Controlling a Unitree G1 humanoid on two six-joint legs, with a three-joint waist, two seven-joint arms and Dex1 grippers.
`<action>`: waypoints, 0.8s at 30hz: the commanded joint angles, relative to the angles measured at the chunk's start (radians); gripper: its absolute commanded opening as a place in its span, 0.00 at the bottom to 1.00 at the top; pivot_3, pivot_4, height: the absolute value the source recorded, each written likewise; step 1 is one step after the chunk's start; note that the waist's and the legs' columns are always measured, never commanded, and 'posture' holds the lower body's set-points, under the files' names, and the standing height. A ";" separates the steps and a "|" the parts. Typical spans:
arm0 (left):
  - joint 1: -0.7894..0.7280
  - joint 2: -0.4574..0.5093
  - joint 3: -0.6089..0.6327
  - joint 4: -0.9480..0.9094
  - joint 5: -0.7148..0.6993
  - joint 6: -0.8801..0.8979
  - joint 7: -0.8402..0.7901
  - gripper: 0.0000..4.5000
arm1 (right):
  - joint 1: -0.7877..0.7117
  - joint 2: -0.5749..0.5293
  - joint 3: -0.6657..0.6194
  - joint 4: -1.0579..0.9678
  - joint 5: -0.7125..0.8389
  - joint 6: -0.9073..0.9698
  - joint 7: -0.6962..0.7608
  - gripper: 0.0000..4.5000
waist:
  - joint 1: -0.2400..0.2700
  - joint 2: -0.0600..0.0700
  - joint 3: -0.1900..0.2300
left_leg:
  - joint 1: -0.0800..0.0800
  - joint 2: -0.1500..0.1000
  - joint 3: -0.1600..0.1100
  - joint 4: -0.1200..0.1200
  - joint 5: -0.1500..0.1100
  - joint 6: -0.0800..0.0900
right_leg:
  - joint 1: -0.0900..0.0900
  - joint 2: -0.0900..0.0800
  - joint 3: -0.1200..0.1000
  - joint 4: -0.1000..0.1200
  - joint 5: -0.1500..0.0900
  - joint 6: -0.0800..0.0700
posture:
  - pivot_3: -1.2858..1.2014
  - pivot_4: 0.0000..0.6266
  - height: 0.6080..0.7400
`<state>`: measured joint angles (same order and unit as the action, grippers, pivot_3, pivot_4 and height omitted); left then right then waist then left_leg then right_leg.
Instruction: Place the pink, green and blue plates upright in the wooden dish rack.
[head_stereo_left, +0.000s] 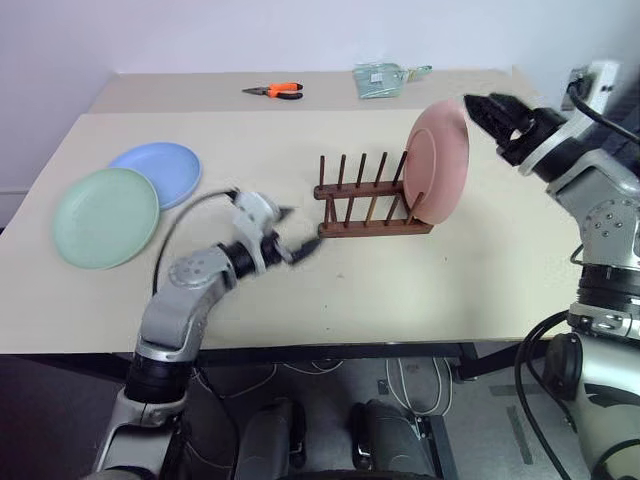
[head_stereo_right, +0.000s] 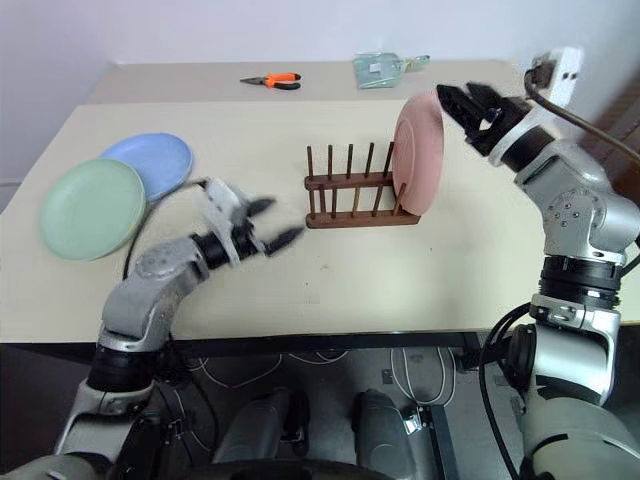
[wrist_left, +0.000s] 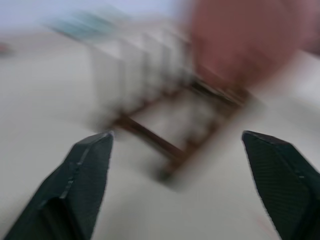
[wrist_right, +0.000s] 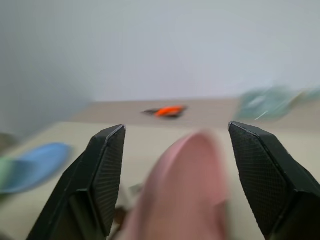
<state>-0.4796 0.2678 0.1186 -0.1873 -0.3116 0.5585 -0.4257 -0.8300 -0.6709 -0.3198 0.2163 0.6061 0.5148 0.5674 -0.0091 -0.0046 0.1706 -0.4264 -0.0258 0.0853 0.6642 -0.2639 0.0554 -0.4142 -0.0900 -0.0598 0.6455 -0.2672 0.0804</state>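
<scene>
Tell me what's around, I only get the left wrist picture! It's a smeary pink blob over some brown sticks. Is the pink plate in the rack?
Observer: Yes. The pink plate stands upright at the right end of the wooden dish rack.
Operator: Is the other tool holding it?
Observer: No. The right tool is open by the plate's top edge, and its fingers are apart from the rim.
Operator: Where are the other plates?
Observer: The green plate and the blue plate lie flat on the table's left side, green overlapping blue.
</scene>
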 joint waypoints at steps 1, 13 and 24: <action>-0.063 0.042 0.192 0.062 0.103 -0.025 0.283 0.91 | -0.047 -0.050 0.002 -0.143 -0.032 -0.101 0.057 0.75 | -0.006 0.000 0.000 | 0.000 0.000 0.000 0.000 0.000 0.000 | 0.000 0.001 0.000 0.000 0.000 0.000 | 0.52 0.24 1.00; -0.074 0.014 0.664 0.058 0.069 0.190 0.780 0.91 | 0.230 -0.037 0.448 -0.556 -0.125 -0.078 0.347 0.75 | 0.021 -0.009 0.000 | 0.001 0.000 0.000 0.002 -0.001 0.000 | 0.002 0.000 0.000 -0.001 0.002 0.004 | 0.52 0.24 1.00; -0.075 -0.129 0.850 0.014 -0.167 0.473 0.851 0.73 | 0.340 0.022 0.548 -0.621 -0.196 -0.079 0.360 0.75 | 0.020 -0.013 -0.001 | 0.002 0.000 0.000 0.002 -0.002 -0.004 | 0.003 0.000 -0.001 -0.001 0.002 0.004 | 0.52 0.24 1.00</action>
<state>-0.5381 0.1472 0.9399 -0.1697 -0.4252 1.0053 0.4232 -0.4926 -0.6554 0.2341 -0.3615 0.4133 0.4388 0.9298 0.0112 -0.0179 0.1698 -0.4243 -0.0262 0.0853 0.6663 -0.2656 0.0511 -0.4117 -0.0900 -0.0606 0.6450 -0.2652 0.0841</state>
